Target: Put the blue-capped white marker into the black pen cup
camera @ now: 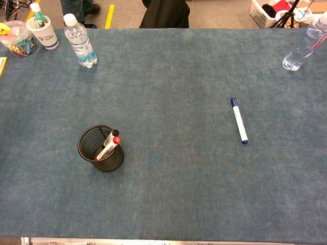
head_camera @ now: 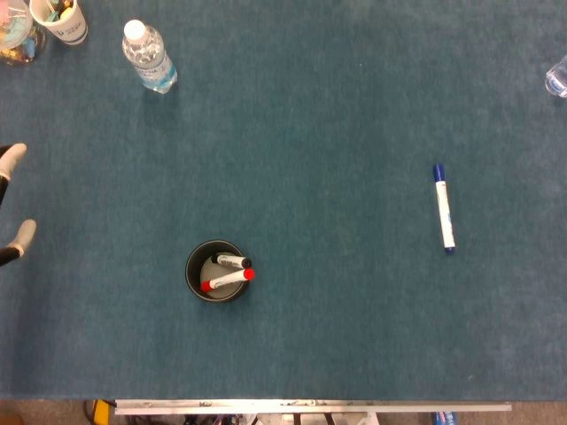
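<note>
Poking in at the left edge of the head view, our left hand (head_camera: 16,202) shows only as a couple of pale fingertips (head_camera: 12,159), spread apart w/ nothing between them, so we read it as released and touching nothing; the rest of it is out of frame and the chest view doesn't catch it at all. Our right hand isn't visible in either view, so no call on it. Nearest the left hand, toward the front-left of the table (camera: 168,204), stands the black pen cup (camera: 100,148), upright, mouth open upward, already w/ a red-capped marker (camera: 108,146) and a black-capped marker (camera: 110,136) leaning inside; there looks to be room for one more. The blue-capped white marker (camera: 238,120) lies flat on the right half of the table, well apart from the cup, cap pointing to the far edge, free on all sides, so prob an easy pick for the right hand. At the far-left corner sit a water bottle (camera: 79,41), a paper cup (camera: 44,31) and a clear tub (camera: 17,38); another bottle (camera: 304,43) stands at the far-right corner, all well away from the task.
</note>
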